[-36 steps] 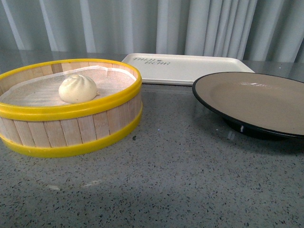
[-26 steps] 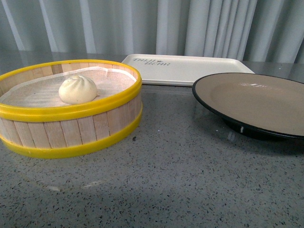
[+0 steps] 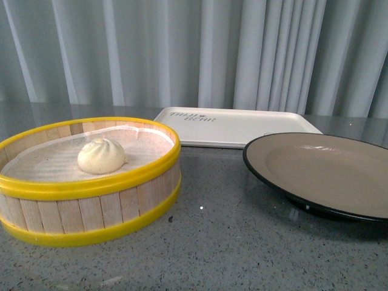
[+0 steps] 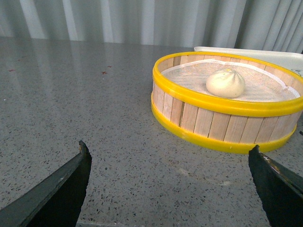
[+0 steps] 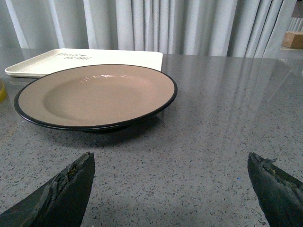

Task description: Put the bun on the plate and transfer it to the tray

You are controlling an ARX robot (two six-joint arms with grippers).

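Note:
The cream-white pleated bun (image 3: pixel 101 156) (image 4: pixel 225 83) lies inside a yellow-rimmed wooden steamer basket (image 3: pixel 91 209) (image 4: pixel 208 125) at the left. The beige plate (image 3: pixel 327 173) (image 5: pixel 94 94) with a black rim stands at the right, bare. Behind them lies the off-white tray (image 3: pixel 236 127) (image 5: pixel 85 59) with dark lettering. My left gripper (image 4: pixel 169 153) is open, low over the table, short of the basket. My right gripper (image 5: pixel 170 163) is open too, short of the plate, nothing between its fingers. Neither arm shows in the front view.
Everything rests on a grey speckled table (image 3: pixel 230 242). Grey-white curtains (image 3: pixel 194 54) hang behind it. A cardboard box (image 5: pixel 293 39) shows far off in the right wrist view.
The front view has tilted up: basket, plate and tray sit lower in the picture and more curtain shows. The objects themselves have not shifted.

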